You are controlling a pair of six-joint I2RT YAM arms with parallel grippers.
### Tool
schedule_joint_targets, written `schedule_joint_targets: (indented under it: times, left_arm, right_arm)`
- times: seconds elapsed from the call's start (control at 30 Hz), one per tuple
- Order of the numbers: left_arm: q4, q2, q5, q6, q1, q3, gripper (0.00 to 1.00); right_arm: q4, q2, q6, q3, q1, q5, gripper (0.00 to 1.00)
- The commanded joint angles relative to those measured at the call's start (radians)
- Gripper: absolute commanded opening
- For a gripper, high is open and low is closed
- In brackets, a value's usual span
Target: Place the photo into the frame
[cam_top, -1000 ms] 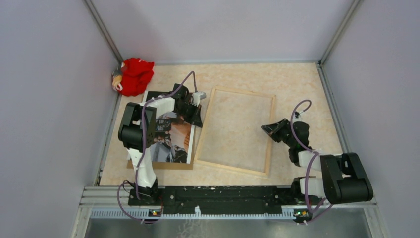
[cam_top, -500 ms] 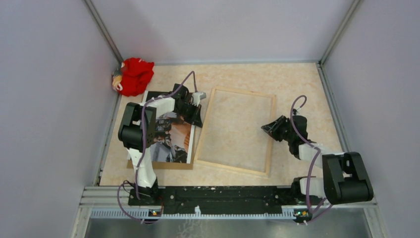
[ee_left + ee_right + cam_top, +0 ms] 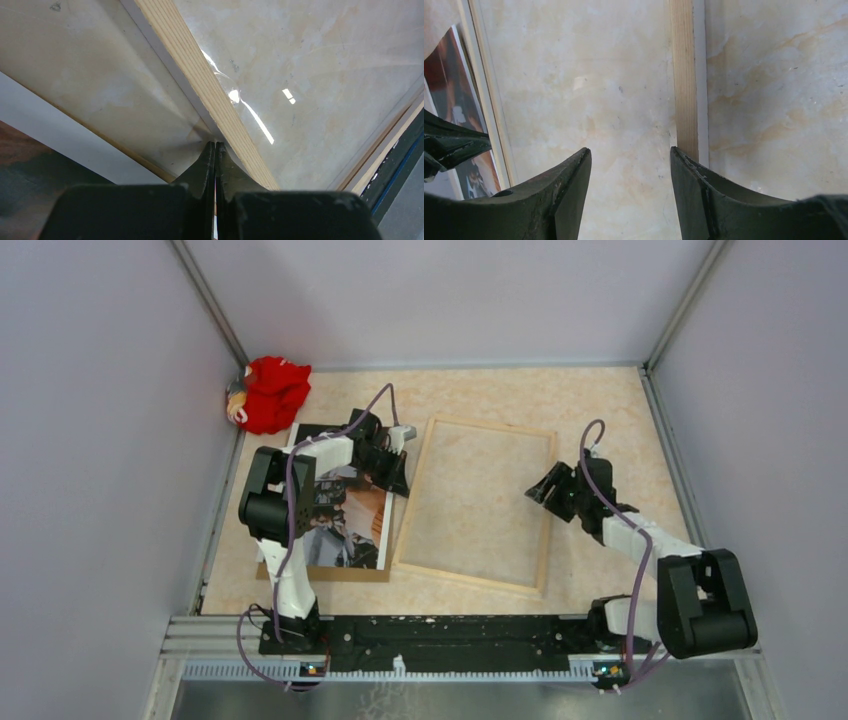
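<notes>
Photo [image 3: 350, 525] lies flat just left of the frame [image 3: 544, 550]: thin, glossy, probably bendy, so pinch an edge. Left gripper [image 3: 215, 145] pressed together at the left rail, right gripper [image 3: 629, 150] spread over the right rail.

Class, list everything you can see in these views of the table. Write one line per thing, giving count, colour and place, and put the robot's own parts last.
photo: one, dark brown, orange and grey with a white border, left of the frame, lying on the backing board.
backing board: one, brown, under the photo, near edge showing.
frame: one, pale wood, flat at mid-table, slightly askew.
red cloth bundle: one, red, far left corner.
table: one, beige marbled.
arms: two, white and black, bases at the near edge.
left fingers: one pair, black, shut, tips at the frame's left rail.
right fingers: one pair, black, open, at the frame's right rail.
</notes>
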State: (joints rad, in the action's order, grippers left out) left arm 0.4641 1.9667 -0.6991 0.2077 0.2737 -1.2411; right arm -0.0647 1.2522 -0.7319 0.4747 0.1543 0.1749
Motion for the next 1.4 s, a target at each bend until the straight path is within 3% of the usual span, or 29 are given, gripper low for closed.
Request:
schedule_joint_targets:
  times: [0.0, 0.2, 0.37, 0.87, 1.13, 1.37]
  left_arm:
    - [-0.019, 0.024, 0.013, 0.011, 0.01, 0.022, 0.0]
    - [-0.018, 0.023, 0.015, 0.014, 0.01, 0.023, 0.0]
    - [-0.016, 0.024, 0.014, 0.015, 0.01, 0.021, 0.0]
    - [-0.01, 0.023, 0.014, 0.017, 0.01, 0.022, 0.0]
    - [-0.008, 0.021, 0.016, 0.019, 0.009, 0.02, 0.0]
    - [-0.004, 0.017, 0.016, 0.019, 0.008, 0.017, 0.0]
  right_arm:
    - [0.051, -0.028, 0.042, 0.045, 0.011, -0.037, 0.6]
    - [0.112, -0.008, 0.063, 0.075, 0.032, -0.06, 0.61]
    - [0.243, 0.023, 0.123, 0.161, 0.105, -0.166, 0.68]
    - [0.454, 0.15, 0.199, 0.346, 0.3, -0.497, 0.7]
    - [0.445, 0.158, 0.214, 0.38, 0.312, -0.493, 0.7]
    - [0.433, 0.19, 0.198, 0.381, 0.312, -0.462, 0.63]
